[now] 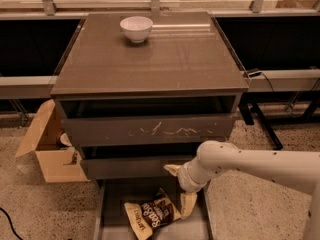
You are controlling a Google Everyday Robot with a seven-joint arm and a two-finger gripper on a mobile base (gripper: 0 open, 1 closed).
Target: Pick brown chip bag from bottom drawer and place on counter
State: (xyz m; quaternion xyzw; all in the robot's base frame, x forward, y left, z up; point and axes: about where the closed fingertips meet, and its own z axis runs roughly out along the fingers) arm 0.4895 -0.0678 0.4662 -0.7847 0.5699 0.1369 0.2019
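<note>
- Bottom drawer (112, 204) stands pulled out at the cabinet's foot, floor exposed. Opening step looks done.
- Brown chip bag (152, 215) lies flat on the drawer floor, about mid-width and towards the front edge, tan end pointing to the front-left corner. Not lifted.
- Gripper (176, 192) sits low over the right half of the drawer, just under the middle drawer's front, at the end of a white arm reaching in from the right. Fingers spread apart and holding nothing: one tan finger (172, 169) points left, the other hangs down just beside the bag's right edge. Cannot tell whether that one touches the bag.
- Counter (150, 64) carries only a white bowl (136, 28) near its back edge, left of centre. No bag there.
- Cardboard box (47, 151) on the floor left of the cabinet, not involved.
- Judgement: early stage, the approach to the grasp. Left to do: close on the bag, lift it clear of the drawer and the drawer fronts above, carry it up, set it on the counter.
</note>
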